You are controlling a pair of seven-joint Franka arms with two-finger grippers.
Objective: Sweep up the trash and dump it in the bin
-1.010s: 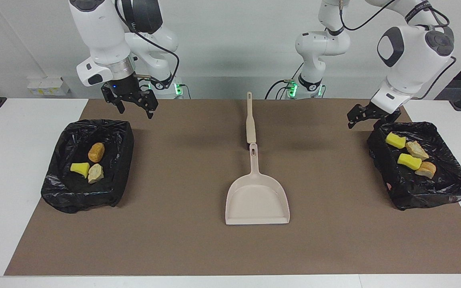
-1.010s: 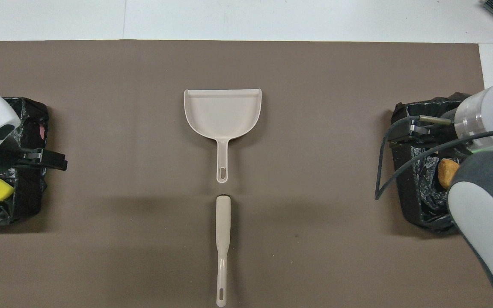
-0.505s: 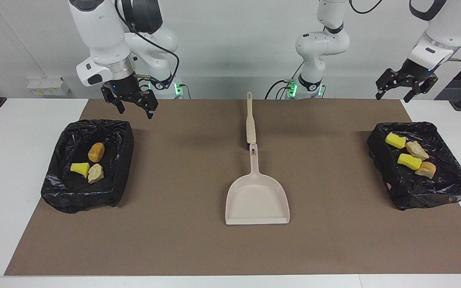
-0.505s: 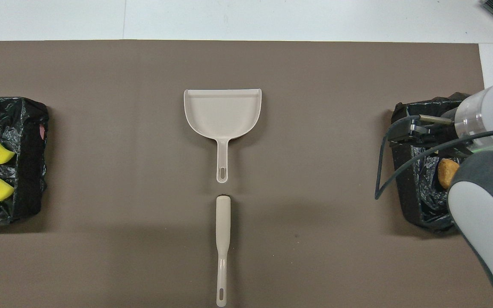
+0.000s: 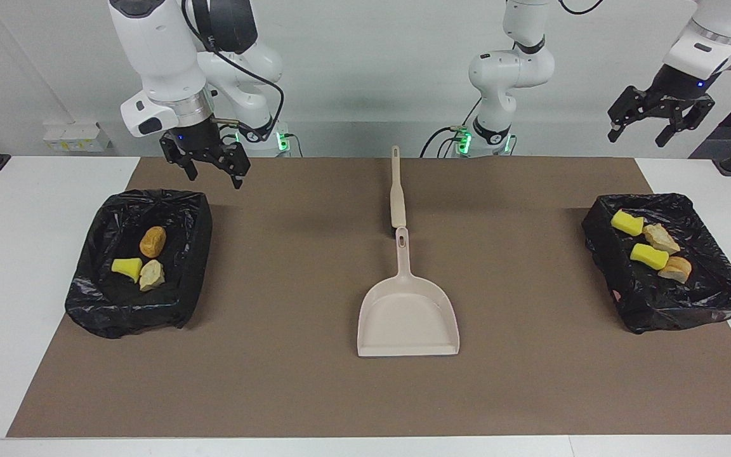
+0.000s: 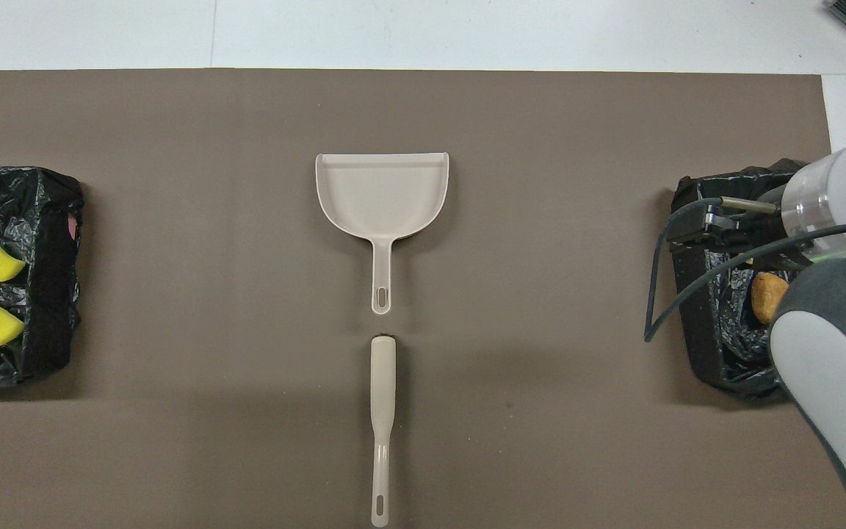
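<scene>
The trash lies in two black-bagged bins. The bin (image 5: pixel 188 254) at the right arm's end holds a brown lump (image 5: pixel 152 241), a yellow sponge piece (image 5: pixel 127 268) and a beige lump (image 5: pixel 151 275). The bin (image 5: pixel 721 298) at the left arm's end holds two yellow sponge pieces (image 5: pixel 627 223) and two bread-like lumps (image 5: pixel 660 237). My right gripper (image 5: pixel 213 170) hangs open and empty over the mat beside its bin's corner. My left gripper (image 5: pixel 641 130) is open and empty, raised high near its bin. It is out of the overhead view.
A beige dustpan (image 5: pixel 408 314) lies mid-mat, its handle pointing toward the robots, also in the overhead view (image 6: pixel 382 191). A beige brush (image 5: pixel 396 190) lies in line with it, nearer to the robots. The brown mat (image 5: pixel 276 381) covers most of the white table.
My left gripper has risen from just beside its bin to higher up, still near it, uncovering the bin in the overhead view. The right arm has not moved.
</scene>
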